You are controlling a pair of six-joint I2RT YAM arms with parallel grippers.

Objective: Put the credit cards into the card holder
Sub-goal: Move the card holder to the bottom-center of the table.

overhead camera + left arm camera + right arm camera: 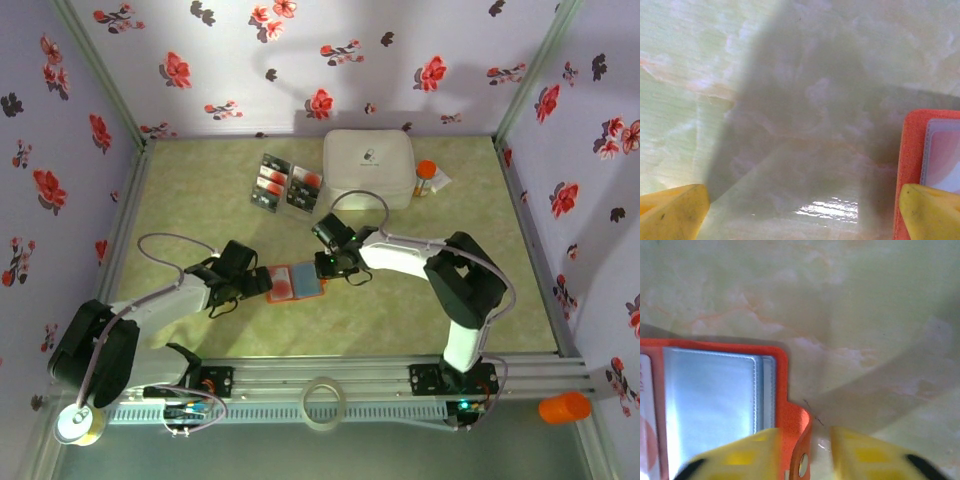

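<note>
Pale-green marbled table (180, 200) between flower-printed lilac walls (300, 60).

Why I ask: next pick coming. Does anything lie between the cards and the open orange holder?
Nothing visible: only bare green tabletop lies between the black and white credit cards and the flat orange card holder.

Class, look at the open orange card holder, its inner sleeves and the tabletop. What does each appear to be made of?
Flat orange folding card holder: probably faux leather or soft plastic, matte, with a bending tab. Its clear inner sleeves: thin glossy plastic film with visible seams. Pale green tabletop: marble-patterned, likely laminate or vinyl, given its shiny glare.
</note>
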